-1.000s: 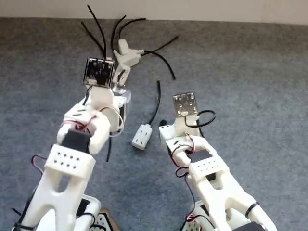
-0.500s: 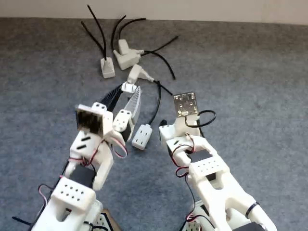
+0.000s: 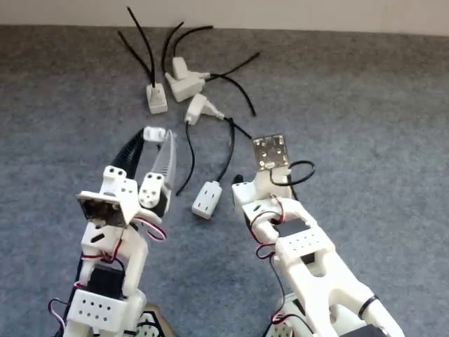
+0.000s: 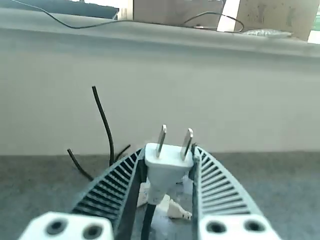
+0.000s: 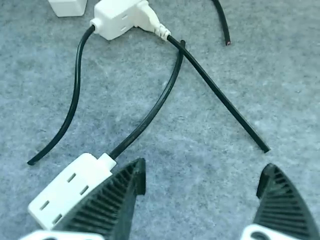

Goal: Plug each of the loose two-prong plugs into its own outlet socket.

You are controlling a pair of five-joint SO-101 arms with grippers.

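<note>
The left end effector (image 3: pixel 156 135) is gripping a white two-prong plug (image 4: pixel 168 165) by its body. Its ribbed fingers (image 4: pixel 122 182) are pressing in on both sides, and the two metal prongs are sticking out past the fingertips, away from the wrist. The plug's black cord is running back between the fingers. In the high view this plug (image 3: pixel 153 133) is hanging above the grey counter (image 3: pixel 365 105), nearer the arms than the cluster of white pieces at the far side. The right end effector (image 5: pixel 200 175) is standing spread wide with nothing between its fingers. It is sitting over the counter just beside a white outlet socket (image 5: pixel 67 190), whose slotted face is turning upward while its black cord is running off the far end. In the high view that outlet socket (image 3: pixel 207 199) is lying between the two arms, close to the right arm. Farther out, a white connector (image 3: pixel 196 107) with cords leaving both ends, a small white block (image 3: pixel 157 98) and a white joined pair (image 3: pixel 184 83) are lying close together, their black cords fanning outward.
</note>
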